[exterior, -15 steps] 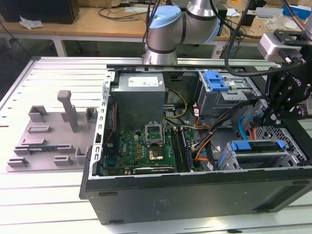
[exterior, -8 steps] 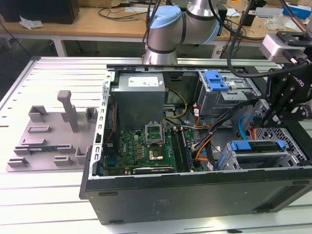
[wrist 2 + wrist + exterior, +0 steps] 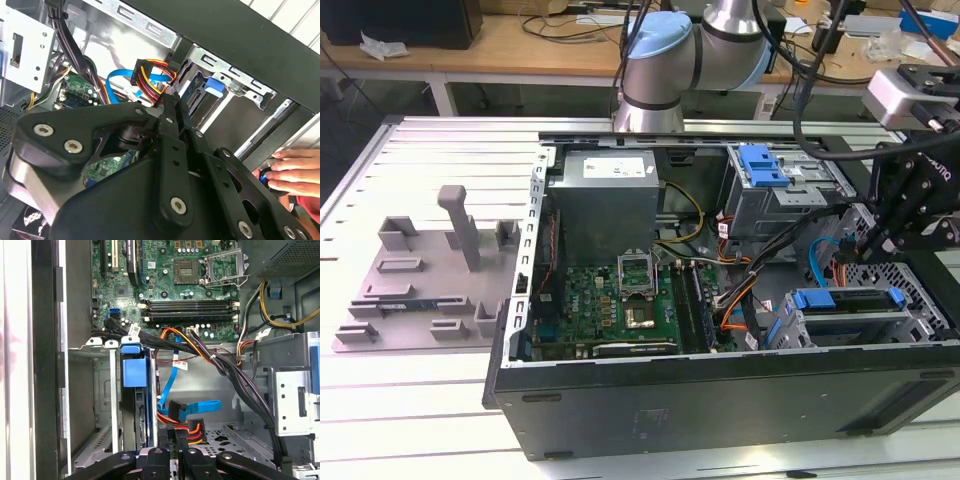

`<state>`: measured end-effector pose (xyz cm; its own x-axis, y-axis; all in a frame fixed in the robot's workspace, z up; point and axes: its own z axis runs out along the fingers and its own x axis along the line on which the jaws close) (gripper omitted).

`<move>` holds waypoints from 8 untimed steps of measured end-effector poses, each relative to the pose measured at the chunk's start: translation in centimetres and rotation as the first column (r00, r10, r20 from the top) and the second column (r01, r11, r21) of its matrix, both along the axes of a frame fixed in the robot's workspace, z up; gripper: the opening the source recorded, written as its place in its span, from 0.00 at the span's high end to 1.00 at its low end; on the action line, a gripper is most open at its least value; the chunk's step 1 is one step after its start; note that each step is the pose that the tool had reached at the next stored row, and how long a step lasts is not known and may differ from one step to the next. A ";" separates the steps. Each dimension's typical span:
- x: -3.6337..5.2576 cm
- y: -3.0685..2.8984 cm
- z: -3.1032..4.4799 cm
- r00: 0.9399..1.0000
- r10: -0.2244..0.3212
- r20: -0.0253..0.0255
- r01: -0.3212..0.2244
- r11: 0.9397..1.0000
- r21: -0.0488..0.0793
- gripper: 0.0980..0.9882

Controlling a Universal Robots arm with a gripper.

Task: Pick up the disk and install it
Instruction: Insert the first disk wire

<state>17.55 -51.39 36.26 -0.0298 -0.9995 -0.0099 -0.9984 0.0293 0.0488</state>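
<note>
Claw (image 3: 882, 225) hung over the end of the open computer case (image 3: 720, 400) at the exterior view's right, just above the lower drive bay. It was nearly closed, and it was not carrying the disk.

Sweeping from the exterior view's left, a grey plastic fixture (image 3: 420, 290) lay on the slotted metal table (image 3: 420, 420), well apart from the work. Next came the case, with the green motherboard (image 3: 610, 300) on its floor and the grey power-supply box (image 3: 610, 200) behind it. Further right stood the upper drive cage with its blue ridged clip (image 3: 765, 165).

The disk (image 3: 850, 300) sat in the lower bay below the claw, its blue frame showing at both ends. In the first wrist view it stood edge-on in its slot, blue tab (image 3: 134, 371) at the cage lip. Beside it, a blue data cable (image 3: 197, 406) lay loose and a multicoloured power plug (image 3: 187, 429) was held in the claw. In the second wrist view a person's hand (image 3: 295, 172) rested beyond the case wall.

By my reading the pick-up was done and the install step was in hand, near its close. I could not tell whether the disk was fully seated. Any further push would call for a straight line along the bay rails, with the claw kept clear of the loose cables and the cage lip.
</note>
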 end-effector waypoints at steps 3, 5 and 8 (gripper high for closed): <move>0.04 -0.08 0.01 1.000 0.000 -0.001 0.000 1.000 -0.009 0.93; 0.07 -0.11 0.00 1.000 0.000 -0.002 0.000 1.000 -0.016 0.93; 0.10 -0.16 0.00 1.000 0.000 -0.004 0.000 1.000 -0.031 0.93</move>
